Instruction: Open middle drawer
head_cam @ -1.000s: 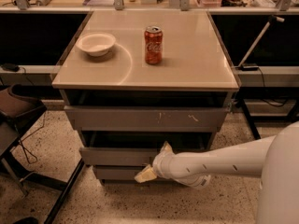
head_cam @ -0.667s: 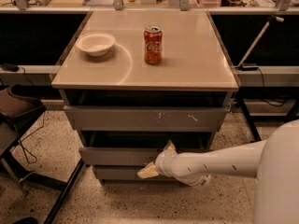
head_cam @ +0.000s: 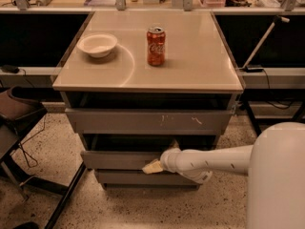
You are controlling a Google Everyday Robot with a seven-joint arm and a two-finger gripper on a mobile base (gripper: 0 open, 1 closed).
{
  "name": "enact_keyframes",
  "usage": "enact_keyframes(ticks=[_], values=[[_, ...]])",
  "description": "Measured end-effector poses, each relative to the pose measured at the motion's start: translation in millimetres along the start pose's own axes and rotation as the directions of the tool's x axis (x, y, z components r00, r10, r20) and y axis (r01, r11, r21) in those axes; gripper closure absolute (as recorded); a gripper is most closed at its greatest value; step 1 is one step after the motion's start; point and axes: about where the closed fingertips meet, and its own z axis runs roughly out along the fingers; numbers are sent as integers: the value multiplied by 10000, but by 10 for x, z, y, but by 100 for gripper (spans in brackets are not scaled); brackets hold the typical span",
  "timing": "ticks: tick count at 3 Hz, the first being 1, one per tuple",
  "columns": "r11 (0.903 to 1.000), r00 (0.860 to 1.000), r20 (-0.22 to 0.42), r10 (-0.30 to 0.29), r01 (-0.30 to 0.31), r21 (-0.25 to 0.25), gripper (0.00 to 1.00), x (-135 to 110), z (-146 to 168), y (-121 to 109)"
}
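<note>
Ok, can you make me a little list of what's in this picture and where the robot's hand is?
gripper: at the front of the middle drawer, just right of its middle
middle drawer: plain grey front, dark gap showing above it
arm: white, reaching in from the lower right
top drawer: grey front with white scuffs
bottom drawer: plain grey front, lowest
cabinet top: beige, holds two things
bowl: white, back left on the top
soda can: red, upright, right of the bowl
</note>
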Motion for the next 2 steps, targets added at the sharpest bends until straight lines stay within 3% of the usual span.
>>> enact_keyframes(ticks=[1, 2], values=[[10000, 10000, 18, 82, -82, -47, 0, 3, 51, -11], [10000, 10000, 18, 82, -82, -47, 19, 3, 51, -11]])
